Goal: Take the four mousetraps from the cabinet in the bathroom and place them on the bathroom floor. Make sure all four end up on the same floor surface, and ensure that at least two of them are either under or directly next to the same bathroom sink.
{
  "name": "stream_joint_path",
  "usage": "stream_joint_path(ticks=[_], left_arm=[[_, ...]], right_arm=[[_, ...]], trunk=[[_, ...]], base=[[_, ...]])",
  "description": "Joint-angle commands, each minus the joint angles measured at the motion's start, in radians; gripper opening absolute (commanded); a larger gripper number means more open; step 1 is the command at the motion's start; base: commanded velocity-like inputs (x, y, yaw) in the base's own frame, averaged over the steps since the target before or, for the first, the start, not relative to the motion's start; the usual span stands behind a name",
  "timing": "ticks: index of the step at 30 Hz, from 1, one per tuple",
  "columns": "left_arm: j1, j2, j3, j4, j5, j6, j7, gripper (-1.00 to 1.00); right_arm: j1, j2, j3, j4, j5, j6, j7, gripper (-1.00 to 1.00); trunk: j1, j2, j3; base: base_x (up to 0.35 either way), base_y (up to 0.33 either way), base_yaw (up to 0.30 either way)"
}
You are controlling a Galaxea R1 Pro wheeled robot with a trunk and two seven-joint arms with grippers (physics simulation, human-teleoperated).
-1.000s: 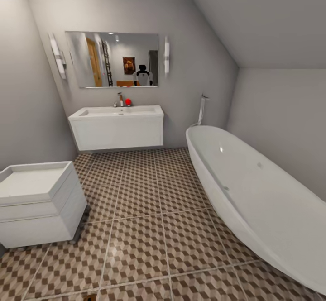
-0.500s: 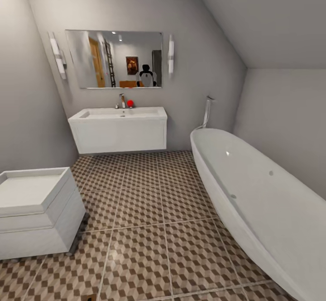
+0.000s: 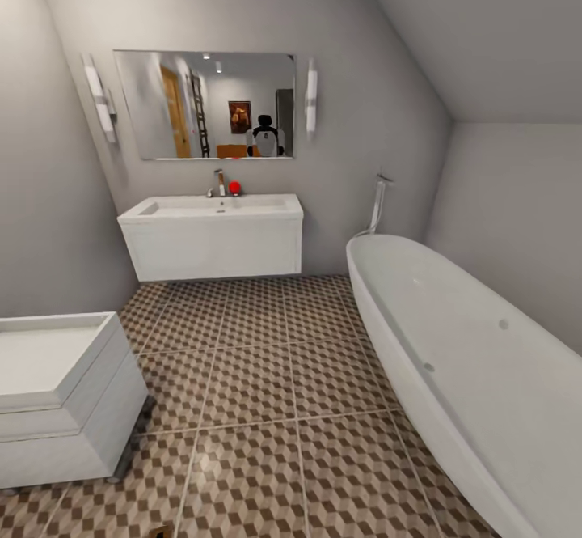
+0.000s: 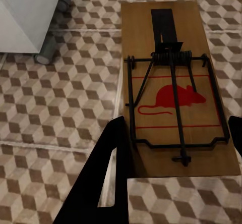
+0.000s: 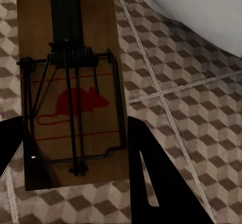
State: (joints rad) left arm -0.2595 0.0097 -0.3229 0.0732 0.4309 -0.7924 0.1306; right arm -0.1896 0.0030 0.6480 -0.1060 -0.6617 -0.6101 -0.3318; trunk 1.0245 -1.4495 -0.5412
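In the left wrist view a mousetrap [image 4: 174, 90], a brown wooden board with a dark wire spring and a red mouse print, sits between the black fingers of my left gripper [image 4: 176, 153], which is shut on it above the bathroom floor [image 4: 60, 108]. The right wrist view has another mousetrap [image 5: 70, 88] of the same look, with my right gripper [image 5: 75, 156] shut on it over the tiles [image 5: 166, 82]. In the head view the bathroom sink [image 3: 212, 208] hangs on the far wall, white with a chrome tap, and the cube-pattern floor [image 3: 259, 376] lies before it. The cabinet is in view.
A white bathtub [image 3: 461, 360] runs along the right side. A small white boxy unit [image 3: 56, 392] with a recessed top stands at the left on short feet, and its corner [image 4: 25, 17] appears in the left wrist view. A mirror [image 3: 206, 105] hangs over the sink.
The whole head view has shifted: the camera has moved forward, so the sink, tub and white unit sit lower and wider apart. Nothing in the room itself has moved.
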Motion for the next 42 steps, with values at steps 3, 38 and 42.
stream_joint_path(ticks=[3,38,42], left_arm=[[-0.001,-0.001,-0.008,0.002,-0.001,-0.004,0.009,-1.0],[-0.001,-0.001,-0.008,0.003,-0.001,-0.003,0.009,-1.0],[-0.001,-0.001,-0.008,0.003,-0.001,-0.003,0.009,-1.0]], right_arm=[[-0.001,0.0,0.009,0.0,-0.006,-0.002,-0.004,-1.0],[-0.001,0.0,0.009,0.0,-0.006,-0.002,-0.005,-1.0],[-0.001,0.0,0.009,0.0,-0.005,-0.002,-0.004,-1.0]], trunk=[[0.0,0.0,-0.001],[0.0,0.0,-0.001],[0.0,0.0,-0.001]], base=[[0.282,0.035,0.005],[0.268,0.024,0.038],[0.24,-0.084,0.036]])
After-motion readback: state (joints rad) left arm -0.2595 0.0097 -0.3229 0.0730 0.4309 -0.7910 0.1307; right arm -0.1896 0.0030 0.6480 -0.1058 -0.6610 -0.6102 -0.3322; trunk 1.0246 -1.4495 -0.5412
